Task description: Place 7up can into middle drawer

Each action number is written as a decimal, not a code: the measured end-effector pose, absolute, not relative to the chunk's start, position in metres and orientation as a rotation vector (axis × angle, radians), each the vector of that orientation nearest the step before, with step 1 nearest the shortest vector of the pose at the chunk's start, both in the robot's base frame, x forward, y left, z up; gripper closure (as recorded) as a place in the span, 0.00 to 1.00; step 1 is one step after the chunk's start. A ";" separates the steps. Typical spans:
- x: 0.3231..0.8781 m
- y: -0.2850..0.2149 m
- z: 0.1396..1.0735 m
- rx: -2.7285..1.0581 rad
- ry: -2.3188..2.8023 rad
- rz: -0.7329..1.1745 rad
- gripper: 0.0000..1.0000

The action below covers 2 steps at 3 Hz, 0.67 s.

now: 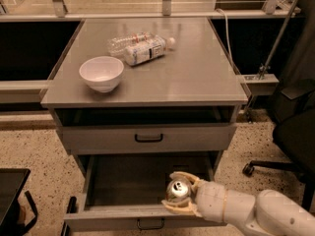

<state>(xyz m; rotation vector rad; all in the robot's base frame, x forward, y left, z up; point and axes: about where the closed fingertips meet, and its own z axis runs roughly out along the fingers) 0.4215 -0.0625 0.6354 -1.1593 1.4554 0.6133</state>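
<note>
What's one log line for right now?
gripper: shut on 7up can | where: over middle drawer, front right | drawer: open | can: not released

The hand (177,192), low on the right, has cream curved fingers (183,176) on a bulbous white arm (256,214).

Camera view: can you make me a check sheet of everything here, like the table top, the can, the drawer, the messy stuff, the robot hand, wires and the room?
Surface: grey cabinet top, flat, holding a few things.
Job's things: 7up can held over the front right of the middle drawer, which is pulled open; whether the can touches it cannot be told.
Clutter: white bowl upright; two clear plastic bottles lying on their sides.
Grippers: gripper low at the open drawer, jaws closed on the can.
Cables: white cable behind the cabinet's right edge.
Surroundings: upper drawer front shut; speckled floor; black chair at right.
</note>
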 end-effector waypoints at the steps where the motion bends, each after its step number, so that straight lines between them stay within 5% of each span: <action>1: 0.418 -0.038 0.616 -1.094 1.434 0.636 1.00; 2: 0.418 -0.035 0.613 -1.084 1.433 0.643 1.00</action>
